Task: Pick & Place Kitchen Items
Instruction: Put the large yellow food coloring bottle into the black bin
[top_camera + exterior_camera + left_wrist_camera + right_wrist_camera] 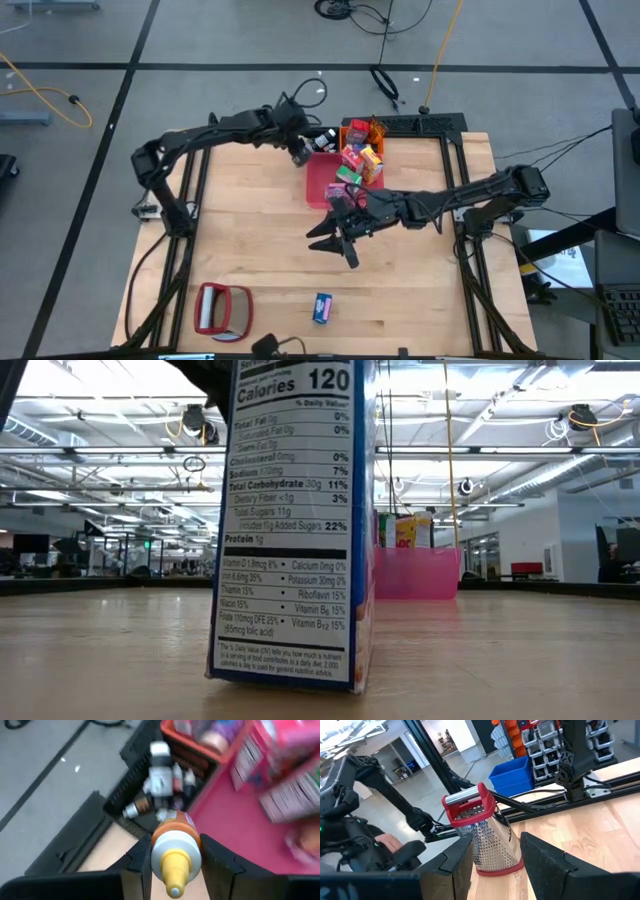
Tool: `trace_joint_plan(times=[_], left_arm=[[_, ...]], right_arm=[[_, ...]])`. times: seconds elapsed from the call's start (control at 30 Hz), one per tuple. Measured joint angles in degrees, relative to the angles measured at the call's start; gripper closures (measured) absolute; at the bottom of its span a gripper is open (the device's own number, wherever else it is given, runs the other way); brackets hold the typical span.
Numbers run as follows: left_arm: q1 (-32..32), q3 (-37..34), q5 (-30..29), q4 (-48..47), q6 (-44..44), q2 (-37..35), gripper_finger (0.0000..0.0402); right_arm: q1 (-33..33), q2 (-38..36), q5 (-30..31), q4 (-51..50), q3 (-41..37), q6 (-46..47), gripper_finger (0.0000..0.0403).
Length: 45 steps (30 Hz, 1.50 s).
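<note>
— Two grippers; what does each hold?
— The left gripper point(172, 865) clamps an orange bottle point(175, 852) with a yellow cap, by the pink tray point(322, 180) near the surface's far edge. The right gripper point(340, 236), mid-surface, stands partly open and empty.
— Which step?
— Likely placing the bottle; next, release it among the small bottles in the black bin.

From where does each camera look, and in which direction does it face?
High: overhead, straight down; both arms, left tool, right tool.
Low: table height, facing blue carton; no tool visible.
Left wrist: past its fingers gripping orange bottle.
Right wrist: past open fingers toward grater.
Shared: high and low both show pink tray.
</note>
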Motion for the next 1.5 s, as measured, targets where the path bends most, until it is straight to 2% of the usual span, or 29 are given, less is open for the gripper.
trace_joint_plan(times=[0.17,0.5,0.8,1.43,1.5], left_arm=[[2.0,0.0,-0.2,4.7,-2.0,2.6,0.0284],[4.1,0.1,-1.4,11.0,-3.5,5.4,0.0284],[5.2,0.1,-1.3,11.4,-3.5,7.5,0.0284],[5.3,0.0,-1.4,12.0,-3.9,7.4,0.0284],[5.3,0.0,-1.5,12.0,-4.6,7.4,0.0266]], right_arm=[[0.9,0.0,3.5,-0.4,0.0,-0.1,0.0248],[1.2,0.0,3.5,-1.5,0.0,0.0,0.0248],[1.2,0.0,3.6,-2.3,0.0,0.2,0.0248],[1.1,0.0,3.6,-2.7,0.0,0.2,0.0248],[1.1,0.0,3.6,-2.7,0.0,0.2,0.0248]])
